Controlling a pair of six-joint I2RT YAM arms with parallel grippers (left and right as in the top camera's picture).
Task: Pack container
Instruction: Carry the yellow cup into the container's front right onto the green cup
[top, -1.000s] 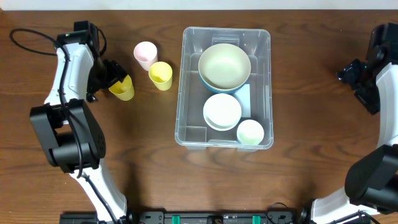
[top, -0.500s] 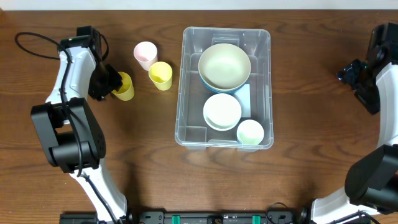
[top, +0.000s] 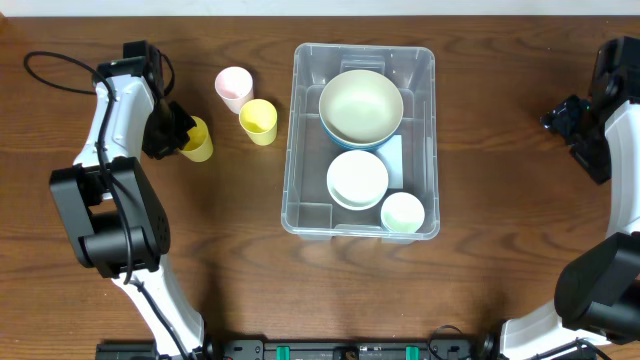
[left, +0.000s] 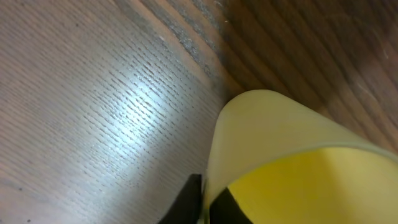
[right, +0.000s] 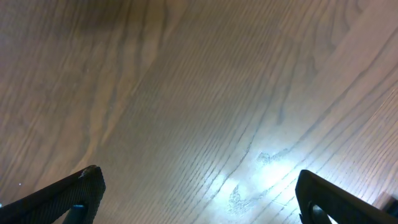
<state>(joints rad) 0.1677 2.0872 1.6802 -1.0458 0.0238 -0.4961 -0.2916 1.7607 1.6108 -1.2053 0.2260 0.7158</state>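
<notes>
Packing target: large clear plastic rectangular container (top: 305, 190), centre of the overhead view, flat on the brown wooden table (top: 480, 280), well apart from both arms.
Contents: wide cream bowl (top: 361, 105) at the upper end, nested in a teal one; white shallow bowl (top: 358, 178) in the middle; small pale green bowl (top: 402, 212) in the lower right corner.
Handling: probably light, thin-walled, slightly flexible and smooth. The moulded rim on a long side looks the surest hold, and sliding seems safer than lifting with loose dishes inside.
Loose cups: pink plastic cup (top: 234, 88) and nearer yellow plastic cup (top: 259, 121), upper left, near the container.
Left arm: stretched to the upper left; left gripper (top: 172, 132) pinched together on the wall of the leftmost yellow plastic cup (left: 292, 162).
Right arm: folded at the right edge; right gripper (right: 199, 199) spread wide over bare wood, holding nothing.
</notes>
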